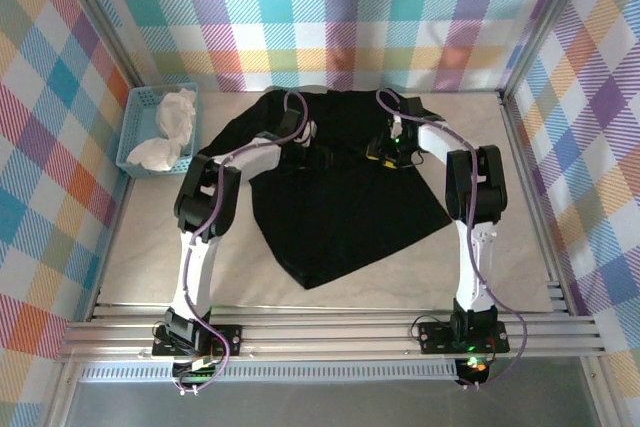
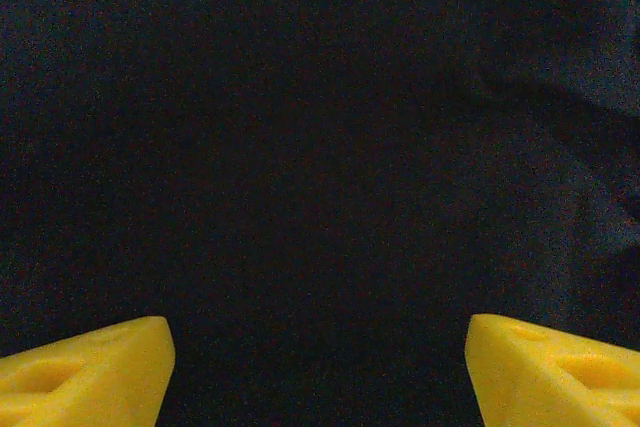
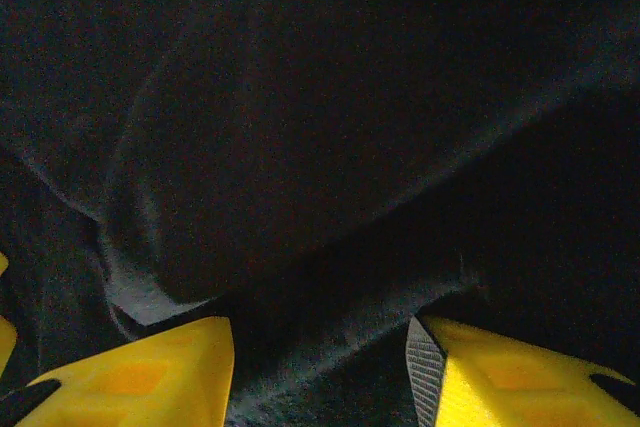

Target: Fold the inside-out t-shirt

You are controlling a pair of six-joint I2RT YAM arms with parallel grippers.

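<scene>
Two grippers were over the t-shirt (image 1: 330, 217), which lay spread on the table (image 1: 150, 247) at the centre of the top view. Its upper edge sat toward 12 o'clock and one corner of its lower edge pointed toward 6 o'clock. The upturned side was plain black.

Left gripper (image 2: 318, 339): from the shirt's middle it was at roughly 11 o'clock, over the upper part of the garment. In its wrist view the yellow fingers (image 2: 90, 372) stood wide apart over flat, nearly unwrinkled black cloth, with nothing caught between them.

Right gripper (image 3: 318, 335): it was at roughly 1 o'clock from the shirt's middle, also over the upper part. Its wrist view showed the fabric rumpled, with a raised ridge running from 8 o'clock toward 2 o'clock and passing between the two fingers. The jaws stood partly apart around that ridge. Whether the pads pressed the cloth could not be determined.

One light-blue basket (image 1: 133, 132) stood at 10 o'clock on the table, right beside the shirt, with a crumpled white cloth (image 1: 172, 125) in it.
</scene>
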